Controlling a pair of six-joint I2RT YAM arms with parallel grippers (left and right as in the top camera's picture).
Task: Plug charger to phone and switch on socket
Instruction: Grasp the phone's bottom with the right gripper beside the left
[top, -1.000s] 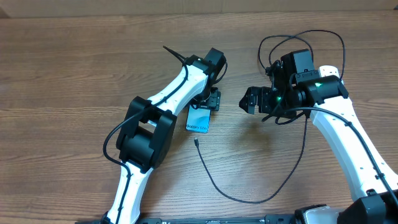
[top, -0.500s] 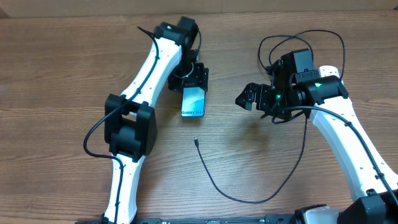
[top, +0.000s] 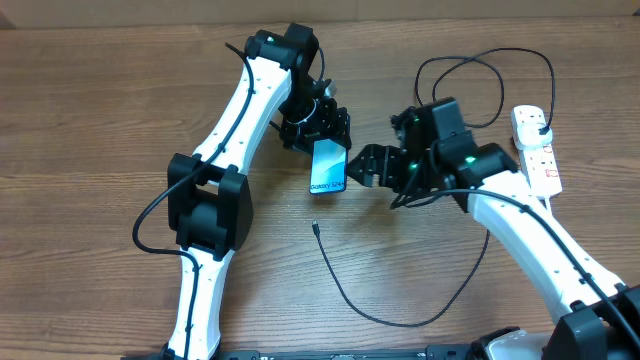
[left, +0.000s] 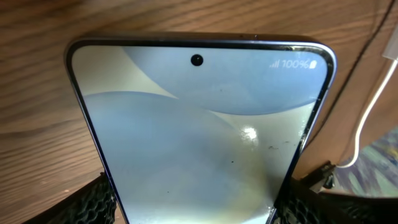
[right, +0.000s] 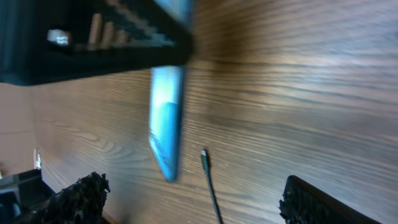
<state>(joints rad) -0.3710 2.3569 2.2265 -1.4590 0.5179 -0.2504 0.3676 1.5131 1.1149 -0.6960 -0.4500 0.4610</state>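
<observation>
The phone (top: 328, 165), its screen light blue-teal, is held by its upper end in my left gripper (top: 318, 130), which is shut on its two long edges. In the left wrist view the phone (left: 199, 124) fills the frame between my fingers (left: 93, 202). My right gripper (top: 360, 170) stands open just right of the phone, with nothing in it. From the right wrist I see the phone (right: 166, 124) edge-on and the charger tip (right: 204, 154) lying on the wood between my open right gripper (right: 199, 205). The charger (top: 400, 320) curves across the table, its tip (top: 314, 226) below the phone. The socket (top: 535, 150) lies at the far right.
The black cable makes loops (top: 480, 60) at the back, behind my right arm. A white cord (left: 373, 106) runs along the right side of the left wrist view. Both arms crowd the middle of the wooden table (top: 90, 150).
My left gripper has lifted the phone. My right arm has swung left toward the phone, uncovering the socket, and its jaws have narrowed slightly.
</observation>
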